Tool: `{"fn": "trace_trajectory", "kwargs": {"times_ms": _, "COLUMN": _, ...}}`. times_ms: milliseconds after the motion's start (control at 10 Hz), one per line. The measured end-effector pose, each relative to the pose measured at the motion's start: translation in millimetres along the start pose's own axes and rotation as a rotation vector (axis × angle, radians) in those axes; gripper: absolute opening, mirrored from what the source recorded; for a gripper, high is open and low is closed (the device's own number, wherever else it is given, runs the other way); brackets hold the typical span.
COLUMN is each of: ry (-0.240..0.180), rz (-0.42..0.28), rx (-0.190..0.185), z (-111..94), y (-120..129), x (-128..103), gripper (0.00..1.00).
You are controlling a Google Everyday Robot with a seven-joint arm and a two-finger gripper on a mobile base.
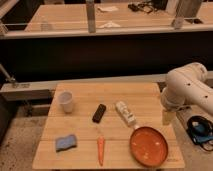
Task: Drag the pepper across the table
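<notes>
Pepper (pixel 100 150): lies at the near edge of the table (pixel 85 127), between a blue sponge (pixel 66 143) on the left and an orange frying pan on the right.
Gripper (pixel 167 116): hangs by the table's right edge, well apart from the pepper; I cannot tell whether it is open or closed.
Risk: in reaching left it may knock the pan, and a glancing push could roll the pepper off the near edge.
</notes>
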Motion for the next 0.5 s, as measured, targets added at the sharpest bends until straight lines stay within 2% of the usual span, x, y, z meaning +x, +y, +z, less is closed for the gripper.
{"fn": "trace_trajectory", "kwargs": {"times_ms": 500, "ry": 0.000, "rz": -0.017, "rx": 0.000, "z": 1.6, "y": 3.3, "x": -4.7, "gripper": 0.80}}
